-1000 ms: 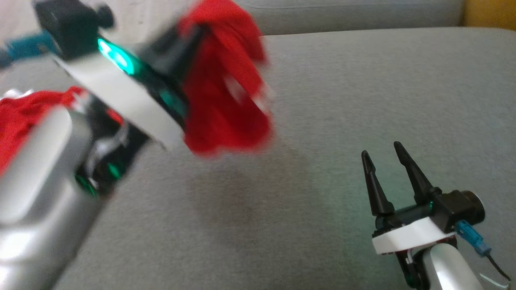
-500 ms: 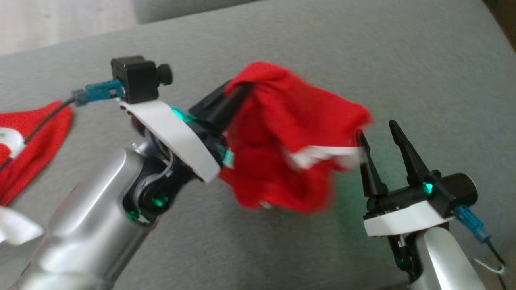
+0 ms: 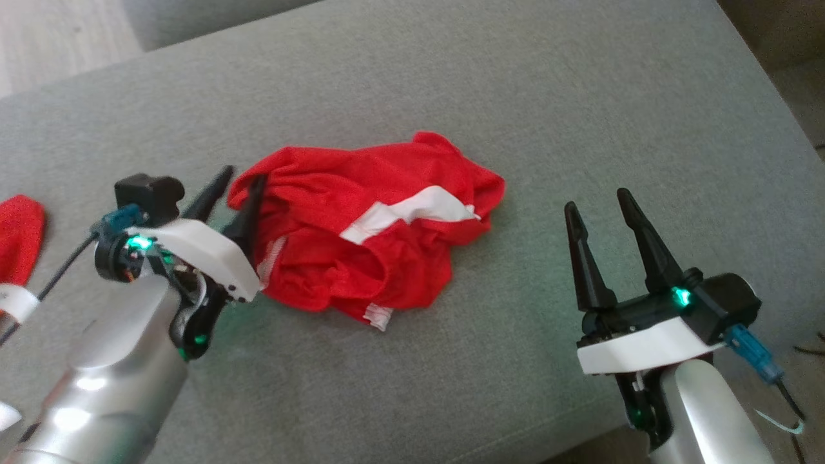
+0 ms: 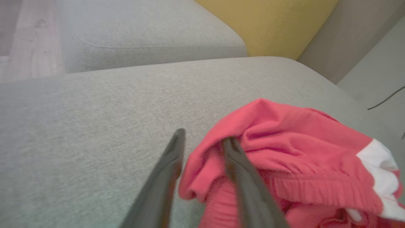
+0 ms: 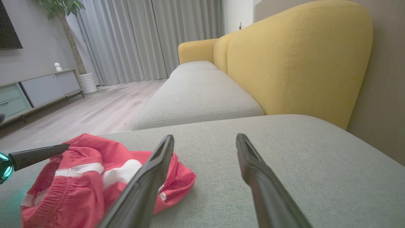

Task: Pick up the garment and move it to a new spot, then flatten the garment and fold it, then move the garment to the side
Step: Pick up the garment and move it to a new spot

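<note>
1. We are looking at the garment, seemingly red shorts with a white stripe. It is lying in a crumpled heap near the middle of the grey cushion.
2. We are finding the left gripper at the heap's left edge, its fingers standing narrowly apart. One finger is sitting inside a fold of cloth, the other is lying over bare cushion, and nothing is clamped between them.
3. We are finding the right gripper spread wide and empty. It is hovering over the cushion to the right of the heap, apart from it.
4. We are judging the placing done and the flattening to be the step in hand, with nothing spread out yet.
5. We are advising that the tucked finger come out of its fold cleanly first, so that it is not dragging the heap sideways.
6. We are choosing two firm edges to pinch. The gathered waistband beside the left gripper looks best, since elastic is offering a thick, sure hold. The right gripper would be taking the far side, near the stripe.
7. We are recommending a gentle pull apart, low over the cushion, so that the thin fabric is sliding open rather than bunching. Pinching several layers together would be locking the creases in.
8. We are minding another red cloth at the cushion's left end, well apart from the heap.
</note>
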{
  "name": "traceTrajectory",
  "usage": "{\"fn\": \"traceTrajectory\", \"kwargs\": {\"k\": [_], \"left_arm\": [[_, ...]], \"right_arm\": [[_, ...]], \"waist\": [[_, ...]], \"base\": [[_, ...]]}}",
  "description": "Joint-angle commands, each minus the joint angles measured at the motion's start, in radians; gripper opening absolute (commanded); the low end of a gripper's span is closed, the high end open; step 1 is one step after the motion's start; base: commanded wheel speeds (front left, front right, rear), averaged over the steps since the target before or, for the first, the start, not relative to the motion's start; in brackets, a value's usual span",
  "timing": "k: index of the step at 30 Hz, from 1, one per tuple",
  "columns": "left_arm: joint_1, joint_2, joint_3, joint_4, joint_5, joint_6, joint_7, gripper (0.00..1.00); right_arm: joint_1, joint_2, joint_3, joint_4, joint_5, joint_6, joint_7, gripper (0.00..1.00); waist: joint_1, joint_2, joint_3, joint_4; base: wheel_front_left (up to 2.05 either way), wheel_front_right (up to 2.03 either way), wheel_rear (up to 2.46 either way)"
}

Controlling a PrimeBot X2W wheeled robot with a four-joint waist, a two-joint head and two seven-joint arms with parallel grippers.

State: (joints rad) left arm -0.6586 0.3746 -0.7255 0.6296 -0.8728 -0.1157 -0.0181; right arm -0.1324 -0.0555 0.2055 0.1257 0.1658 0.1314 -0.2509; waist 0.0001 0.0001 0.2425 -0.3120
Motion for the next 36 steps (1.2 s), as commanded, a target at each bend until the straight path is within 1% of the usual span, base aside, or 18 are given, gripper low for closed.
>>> {"fn": "traceTrajectory", "kwargs": {"k": [1, 3, 5, 7, 9, 11, 15, 18, 21, 24, 26, 33, 36], "left_arm": [[-0.054, 0.007, 0.029, 0.008, 0.003, -0.006, -0.037, 1.0], [-0.057, -0.008, 0.018, 0.04, 0.029, -0.006, -0.095, 1.0], [-0.05, -0.021, 0.01, 0.06, 0.058, 0.003, -0.162, 1.0], [-0.031, -0.027, -0.005, 0.063, 0.105, 0.032, -0.208, 1.0], [0.013, -0.044, 0.014, 0.04, 0.117, 0.067, -0.233, 1.0], [0.069, -0.056, 0.046, -0.01, 0.131, 0.107, -0.242, 1.0], [0.222, -0.07, 0.153, -0.193, 0.219, 0.191, -0.243, 1.0], [0.345, -0.077, 0.202, -0.297, 0.3, 0.226, -0.243, 1.0], [0.452, -0.089, 0.261, -0.363, 0.367, 0.253, -0.243, 1.0], [0.54, -0.106, 0.313, -0.389, 0.419, 0.263, -0.243, 1.0], [0.588, -0.121, 0.348, -0.397, 0.443, 0.26, -0.243, 1.0], [0.694, -0.164, 0.459, -0.411, 0.519, 0.223, -0.244, 1.0], [0.713, -0.189, 0.496, -0.417, 0.544, 0.195, -0.244, 1.0]], "right_arm": [[-0.013, 0.005, 0.014, -0.029, -0.008, -0.001, -0.011, 1.0], [-0.008, 0.005, 0.011, -0.028, -0.018, -0.001, -0.011, 1.0], [0.0, 0.005, 0.003, -0.025, -0.03, -0.001, -0.011, 1.0], [0.012, 0.005, -0.006, -0.022, -0.04, -0.001, -0.011, 1.0], [0.026, 0.005, -0.019, -0.02, -0.052, -0.001, -0.011, 1.0], [0.042, 0.0, -0.037, -0.021, -0.06, -0.001, -0.011, 1.0], [0.076, -0.014, -0.086, -0.034, -0.084, -0.001, -0.011, 1.0], [0.101, -0.023, -0.114, -0.039, -0.104, -0.001, -0.011, 1.0], [0.123, -0.023, -0.138, -0.04, -0.118, -0.001, -0.011, 1.0], [0.142, -0.019, -0.157, -0.033, -0.129, -0.001, -0.011, 1.0], [0.152, -0.016, -0.162, -0.02, -0.131, -0.001, -0.011, 1.0], [0.167, -0.003, -0.169, 0.055, -0.124, -0.001, -0.011, 1.0], [0.172, 0.0, -0.182, 0.091, -0.116, -0.001, -0.011, 1.0]], "waist": [[-0.0001, -0.0001, -0.018, 0.018], [-0.0001, -0.0001, -0.036, 0.035], [-0.0001, -0.0001, -0.061, 0.054], [-0.0001, -0.0001, -0.089, 0.075], [-0.0001, -0.0001, -0.118, 0.098], [-0.0001, -0.0001, -0.142, 0.124], [-0.0001, -0.0001, -0.175, 0.181], [-0.0001, -0.0001, -0.195, 0.222], [-0.0001, -0.0001, -0.213, 0.258], [-0.0001, -0.0001, -0.229, 0.288], [-0.0001, -0.0001, -0.236, 0.302], [-0.0001, -0.0001, -0.253, 0.343], [-0.0001, -0.0001, -0.258, 0.359]], "base": [[0.0, 0.0, 0.0], [0.0, 0.0, 0.0], [0.0, 0.0, 0.0], [0.0, 0.0, 0.0], [0.0, 0.0, 0.0], [0.0, 0.0, 0.0], [0.0, 0.0, 0.0], [0.0, 0.0, 0.0], [0.0, 0.0, 0.0], [0.0, 0.0, 0.0], [0.0, 0.0, 0.0], [0.0, 0.0, 0.0], [0.0, 0.0, 0.0]]}}
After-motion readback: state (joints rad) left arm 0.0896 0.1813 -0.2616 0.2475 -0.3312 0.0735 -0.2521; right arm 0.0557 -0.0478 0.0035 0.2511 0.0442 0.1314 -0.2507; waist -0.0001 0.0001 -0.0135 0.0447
